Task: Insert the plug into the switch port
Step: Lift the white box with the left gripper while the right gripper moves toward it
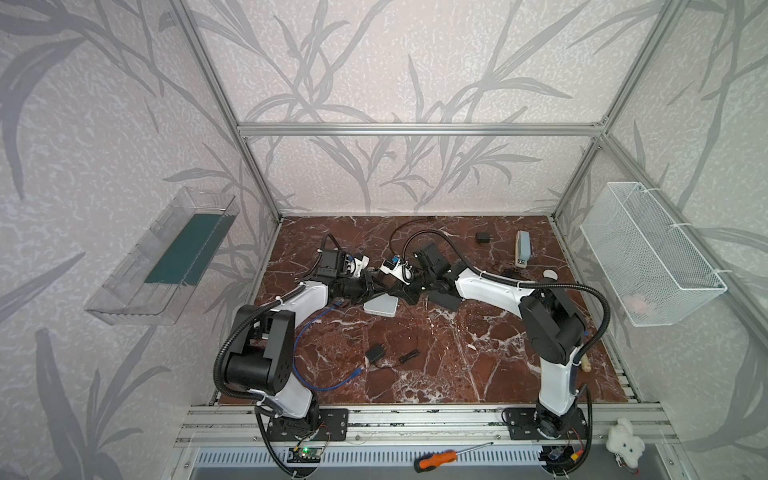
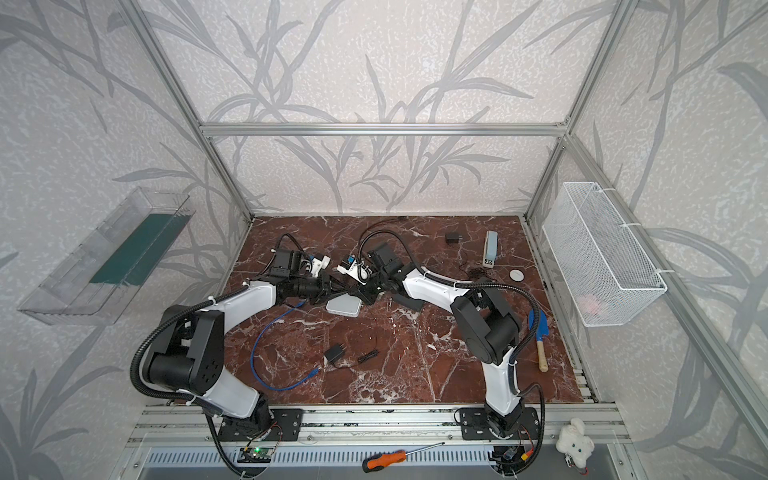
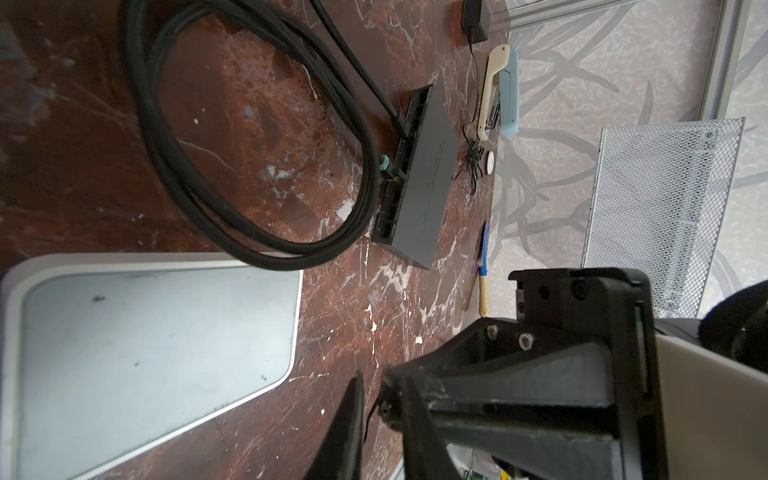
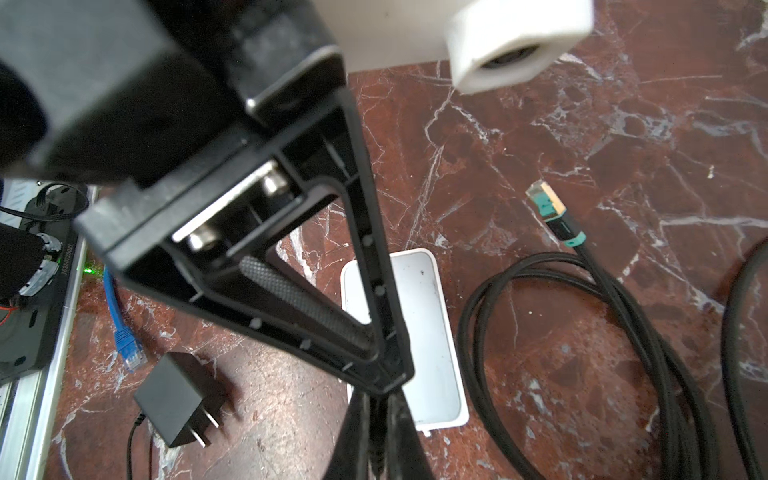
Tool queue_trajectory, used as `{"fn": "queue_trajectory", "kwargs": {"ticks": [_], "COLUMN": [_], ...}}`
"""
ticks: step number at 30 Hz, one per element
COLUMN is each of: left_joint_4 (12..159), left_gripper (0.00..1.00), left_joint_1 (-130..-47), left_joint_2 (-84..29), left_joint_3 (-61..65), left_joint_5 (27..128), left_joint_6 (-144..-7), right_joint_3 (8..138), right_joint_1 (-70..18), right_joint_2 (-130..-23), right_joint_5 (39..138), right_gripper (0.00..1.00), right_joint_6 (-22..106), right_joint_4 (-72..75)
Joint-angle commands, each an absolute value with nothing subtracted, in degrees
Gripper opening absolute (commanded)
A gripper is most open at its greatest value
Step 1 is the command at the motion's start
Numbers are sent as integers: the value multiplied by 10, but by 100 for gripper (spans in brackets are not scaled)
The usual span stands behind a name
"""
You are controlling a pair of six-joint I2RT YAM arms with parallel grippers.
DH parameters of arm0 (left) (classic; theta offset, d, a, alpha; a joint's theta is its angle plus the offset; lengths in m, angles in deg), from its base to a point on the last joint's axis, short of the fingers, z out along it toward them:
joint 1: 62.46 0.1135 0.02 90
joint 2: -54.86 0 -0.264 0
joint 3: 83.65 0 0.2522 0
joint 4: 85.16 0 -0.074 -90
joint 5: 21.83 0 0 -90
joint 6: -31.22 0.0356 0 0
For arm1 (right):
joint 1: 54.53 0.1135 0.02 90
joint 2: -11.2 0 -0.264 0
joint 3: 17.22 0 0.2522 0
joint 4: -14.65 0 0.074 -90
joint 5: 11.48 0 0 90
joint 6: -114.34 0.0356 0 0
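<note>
Looking like a mid-air regrasp just over the white box [image 1: 380,308]: right gripper [image 4: 384,380] is pinched shut on the thin cord [image 4: 376,457], left gripper [image 3: 378,395] narrow around it, grip unclear. Can't see the plug, hidden at those tips. Next, line it up with the port, which I can spot on the black switch.

adapter block [image 1: 375,354] lies before the switch box [image 1: 380,307]; stapler [image 1: 523,248] behind right.

the left arm [image 1: 305,297] and right arm [image 1: 486,286] wear glossy white shells between matte black joint housings, each trailed by a ribbed black conduit [image 1: 598,299] cinched with white zip ties [image 1: 482,274]. the left claw [image 3: 372,392] and right claw [image 4: 386,374] have black triangular fingers [image 3: 519,374] dotted with small screws [image 3: 525,340].
</note>
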State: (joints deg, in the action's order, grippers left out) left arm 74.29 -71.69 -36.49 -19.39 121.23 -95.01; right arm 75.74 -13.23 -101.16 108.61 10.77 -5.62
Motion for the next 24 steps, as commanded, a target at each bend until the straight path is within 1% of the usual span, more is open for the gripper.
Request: {"fn": "queue_trajectory", "kwargs": {"ticks": [1, 9, 14, 17, 19, 21, 24], "left_joint_4": [738, 737, 734, 740, 739, 737, 734], "left_gripper": [17, 9, 2, 0, 0, 0, 0], "left_joint_1": [-718, -717, -712, -708, -707, -706, -705], "left_joint_2": [-349, -353, -352, -349, -347, -347, -347], "left_joint_3": [-195, -195, -196, -200, -200, -199, -197], "left_joint_5": [1230, 1228, 1205, 1198, 1193, 1192, 1191], "left_joint_6": [-953, -958, -974, -983, -983, -981, -979], "right_joint_3": [755, 739, 727, 715, 704, 688, 666], "right_joint_1": [-130, -130, -130, -130, -131, -131, -133], "right_joint_2": [-1021, -1021, -1019, -1016, -1010, -999, -985], "right_joint_5": [1083, 1085, 1067, 1063, 1062, 1059, 1058], "right_gripper": [8, 8, 12, 16, 22, 27, 30], "right_joint_6": [136, 185, 214, 222, 223, 219, 212], "right_joint_4": [-6, 54, 71, 73, 72, 73, 73]}}
